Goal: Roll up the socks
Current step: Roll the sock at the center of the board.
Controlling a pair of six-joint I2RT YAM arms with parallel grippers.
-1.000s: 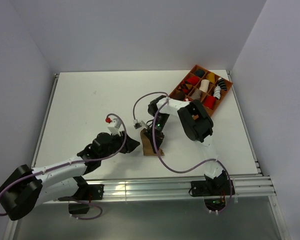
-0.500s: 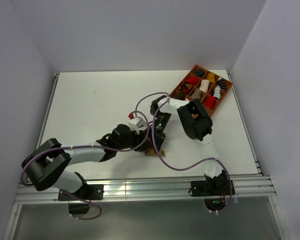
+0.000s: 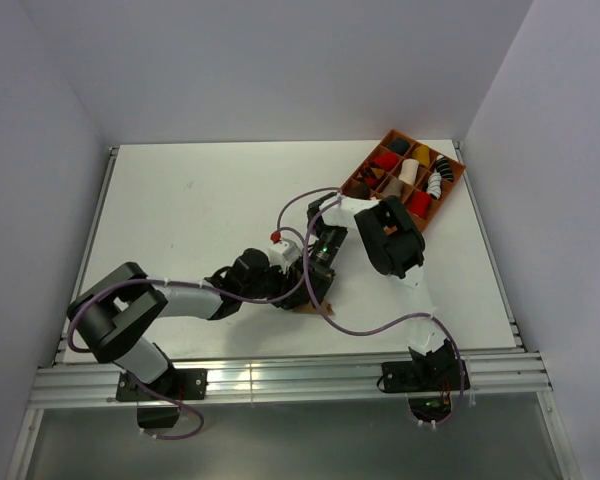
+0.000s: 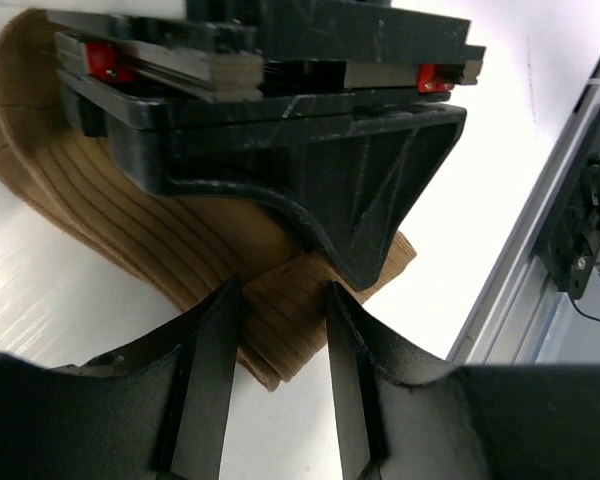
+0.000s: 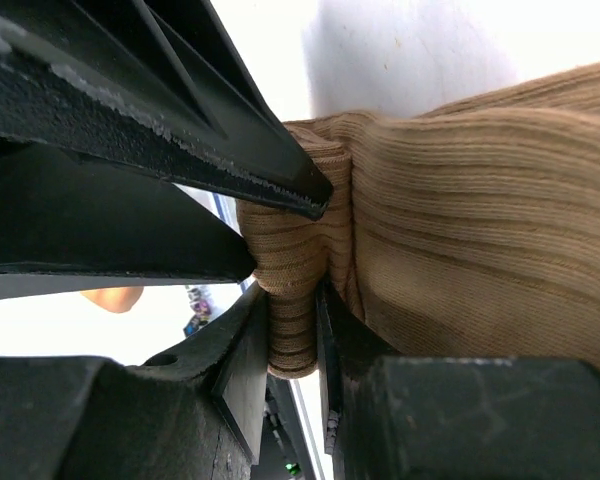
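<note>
Here the right tool [image 5: 292,330] pinches one tan sock [image 5: 460,200]; the left tool [image 4: 280,305] straddles it, grip unclear.

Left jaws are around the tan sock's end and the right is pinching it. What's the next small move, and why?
Probably close the left gripper on the near end of the tan sock. In the left wrist view its jaws stand either side of that folded end with no visible squeeze, while the right gripper pinches a bunched part of the sock. A second hold seems needed before rolling.
</note>
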